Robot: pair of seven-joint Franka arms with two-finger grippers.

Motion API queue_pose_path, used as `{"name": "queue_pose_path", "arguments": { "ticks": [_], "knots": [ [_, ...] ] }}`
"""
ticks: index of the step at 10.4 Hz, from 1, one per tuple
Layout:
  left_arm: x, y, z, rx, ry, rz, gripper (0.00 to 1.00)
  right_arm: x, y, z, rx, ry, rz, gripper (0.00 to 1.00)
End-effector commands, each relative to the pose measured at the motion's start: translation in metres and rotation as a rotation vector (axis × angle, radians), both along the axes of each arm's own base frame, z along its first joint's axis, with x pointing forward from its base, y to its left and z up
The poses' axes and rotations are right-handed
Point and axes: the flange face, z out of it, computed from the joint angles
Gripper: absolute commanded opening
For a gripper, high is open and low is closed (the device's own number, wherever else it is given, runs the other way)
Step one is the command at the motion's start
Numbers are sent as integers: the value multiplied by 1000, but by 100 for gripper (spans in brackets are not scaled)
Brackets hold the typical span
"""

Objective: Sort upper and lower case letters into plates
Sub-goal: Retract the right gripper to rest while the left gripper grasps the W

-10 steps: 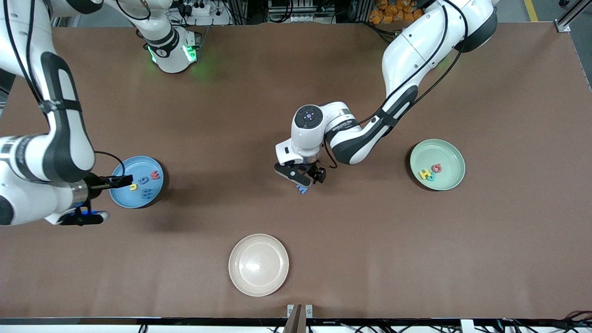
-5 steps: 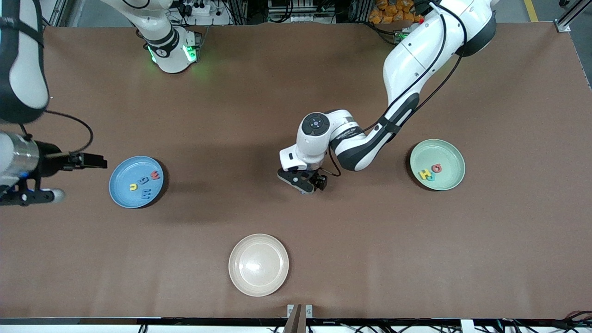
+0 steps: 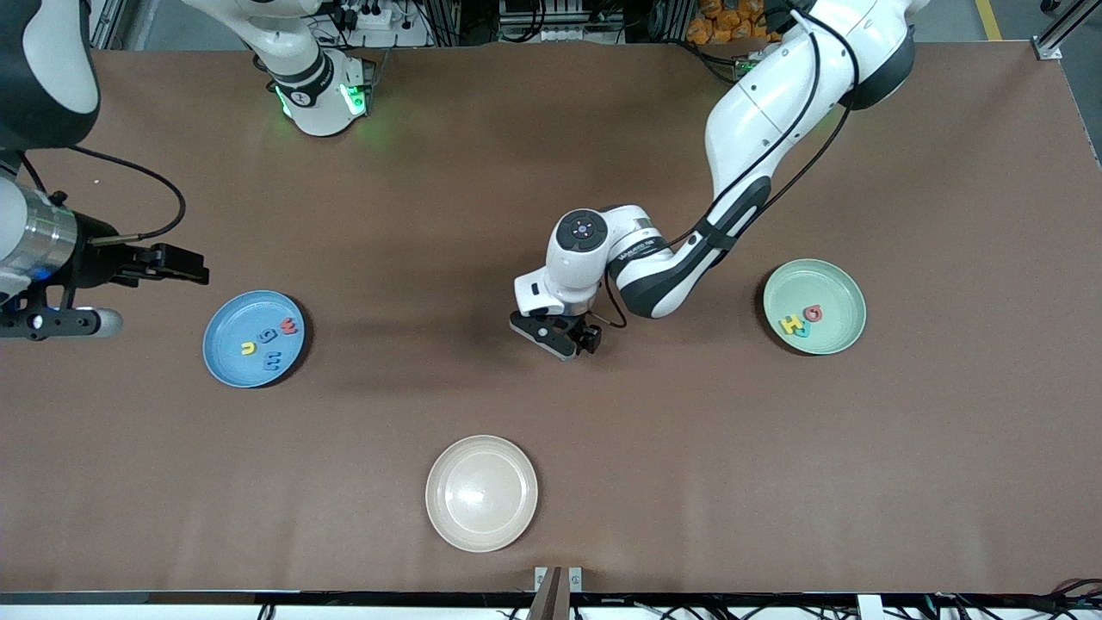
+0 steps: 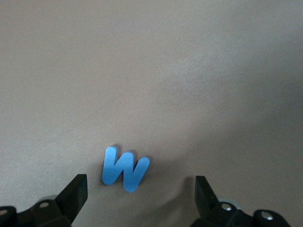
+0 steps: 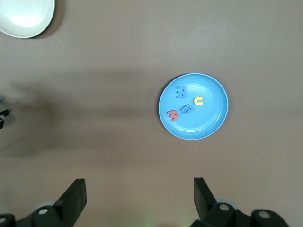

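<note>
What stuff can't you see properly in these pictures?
- Front view: the left gripper covers the blue W on the table.
- Front view: letters in the mint green plate are too small to read surely.
- Front view: the right arm is cut off by the edge.

Blue letter W on the table, red w and yellow u in the blue plate, yellow H in the green plate
</note>
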Motion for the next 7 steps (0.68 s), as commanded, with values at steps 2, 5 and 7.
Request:
{"name": "queue_pose_path", "arguments": {
  "ticks": [2, 5, 7],
  "knots": [
    [5, -6, -9, -10, -17, -22, 100, -9, 0, 4, -17, 1, -13, 100],
    [5, -6, -15, -8, -32, -34, 100, -9, 5, 4, -9, 3, -7, 100],
    [6, -4, -18, -3, -44, -37, 100, -10, 20, 4, -14, 1, 18, 100]
  ]
}}
